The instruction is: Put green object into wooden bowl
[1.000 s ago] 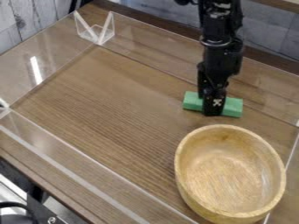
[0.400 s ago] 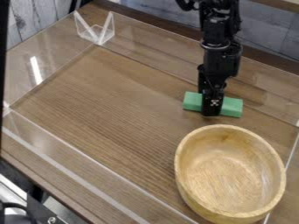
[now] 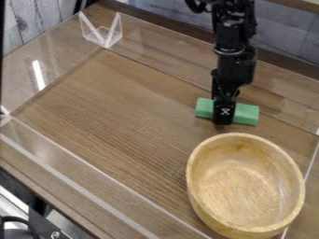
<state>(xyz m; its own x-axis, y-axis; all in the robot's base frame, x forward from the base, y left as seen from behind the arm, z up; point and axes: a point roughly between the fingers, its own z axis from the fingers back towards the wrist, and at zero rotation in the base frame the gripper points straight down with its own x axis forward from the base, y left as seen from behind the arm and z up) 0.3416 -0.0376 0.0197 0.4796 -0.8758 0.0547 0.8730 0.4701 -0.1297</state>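
Jaws spread wide, nothing clamped between them, though from here the fingers read as one dark stub and the gap itself is hard to make out. The gripper points straight down, right over the green object, and its black tip covers the middle of the block, so only a green end shows at either side. Whether the fingertips touch the block or stand a hair above it, I can't tell. The green object lies flat on the wooden table, at about twelve o'clock from the wooden bowl, near its rim but not touching. The bowl sits upright at about five o'clock on the table, its hollow bare, grain showing, and its lower right edge runs very close to the picture's border. The arm rises black and upright and is cut off at the top edge, so its upper part is out of sight. A clear plastic wall rings the table, mostly visible as pale edges and glare. At eleven o'clock stands a small clear bracket, its shape hard to read.
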